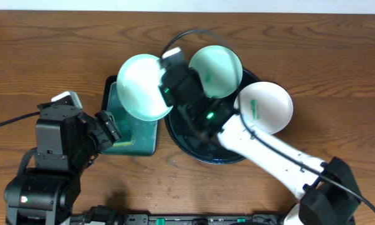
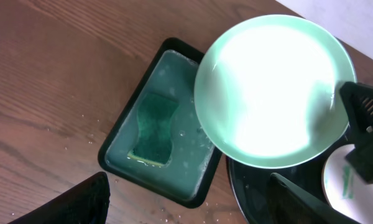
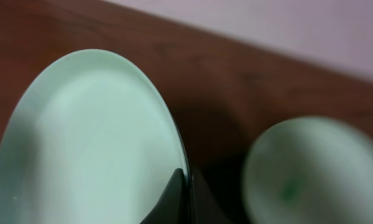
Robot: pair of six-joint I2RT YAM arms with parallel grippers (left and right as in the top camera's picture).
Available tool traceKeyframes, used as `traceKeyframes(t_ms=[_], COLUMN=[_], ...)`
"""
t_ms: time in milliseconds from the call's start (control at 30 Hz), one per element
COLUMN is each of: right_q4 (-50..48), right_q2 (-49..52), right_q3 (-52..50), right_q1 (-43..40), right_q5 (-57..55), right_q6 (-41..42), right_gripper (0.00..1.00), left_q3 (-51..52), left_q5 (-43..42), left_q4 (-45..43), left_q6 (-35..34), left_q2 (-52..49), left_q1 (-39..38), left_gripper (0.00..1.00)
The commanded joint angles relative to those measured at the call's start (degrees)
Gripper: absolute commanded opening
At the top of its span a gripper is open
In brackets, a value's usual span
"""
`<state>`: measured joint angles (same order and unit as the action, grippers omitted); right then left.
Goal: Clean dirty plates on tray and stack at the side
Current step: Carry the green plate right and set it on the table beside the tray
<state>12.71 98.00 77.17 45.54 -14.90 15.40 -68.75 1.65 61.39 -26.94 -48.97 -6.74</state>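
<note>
Right tool (image 1: 165, 94) is clamped on the rim of one pale-mint plate (image 1: 140, 86) and holds it up in the air just left of the round black tray (image 1: 197, 153). That puts it above the rectangular tray (image 1: 137, 142), which sits just beside the round one's left edge. In the right wrist view the two fingers pinch the plate edge tight, and the face of the held plate looks plain (the left wrist view is no help, the centre is pure glare). Under the held plate the rectangular tray has a wet teal inside, with a green sponge (image 2: 154, 129) lying flat in it. A second plate (image 1: 215, 70) sits at the far side of the round black tray, overlapping its rim. A third plate (image 1: 267, 107), whiter and with a green smear on it, rests over the tray's right edge and sticks out past it. Left tool (image 1: 108, 127) is well left of the round tray, on the outer side of the rectangular tray. Its fingers are spread wide apart with nothing between them, above the wooden table (image 1: 50, 50).
</note>
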Motion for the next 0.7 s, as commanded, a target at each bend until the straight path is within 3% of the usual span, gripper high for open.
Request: traceKeyframes(t_ms=[0,333,500,667], right_q4=[2.84,29.16,38.12,41.16], right_q2=[-5.11,-17.57,-14.78,-6.93], right_q3=[0.76,0.76,0.66,0.61], right_q1=[-7.3,-45.18,-64.85,-76.87], right_q5=[18.18,20.11,16.79,16.52], right_q6=[11.69,16.26,16.24,15.63], right_gripper=[0.01,0.01,0.01,0.01], left_q3=[-0.96,-0.96,-0.96,-0.96], left_q5=[0.09,0.07,0.07,0.07], left_q4=[0.07,0.07,0.07,0.07], left_q6=[0.33,0.35,0.35,0.35], left_q2=[0.04,0.04,0.04,0.04], left_q1=[0.31,0.31,0.31,0.31], left_gripper=[0.8,0.8,0.8,0.8])
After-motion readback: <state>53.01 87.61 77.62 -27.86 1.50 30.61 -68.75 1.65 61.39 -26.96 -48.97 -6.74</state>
